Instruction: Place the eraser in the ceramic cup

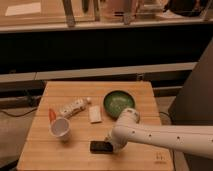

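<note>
Eraser: lying flat near the front edge of the table, right end meeting the gripper.
Gripper: sitting low at that right end, jaws closed; not showing whether pinching the eraser or only pressing beside it.
Arm: reaching in from the right, low over the front of the table.
White piece: lying behind the eraser, apart from it.
Bowl: sitting further back, right of the white piece.
Cup: standing left of the eraser, near but apart, mouth looking open upward.
Tube: lying behind the cup.
Risk, grip: holding only one end, if holding at all; eraser likely swinging or slipping out during the lift.
Risk, push: closed jaws possibly shoving the eraser leftward rather than lifting it.
Risk, cup: looking light and narrow at the base; likely tipping if nudged by eraser or jaws.
Risk, drop: eraser looking about as long as the mouth is wide, so possibly bridging the rim or bouncing off.
</note>
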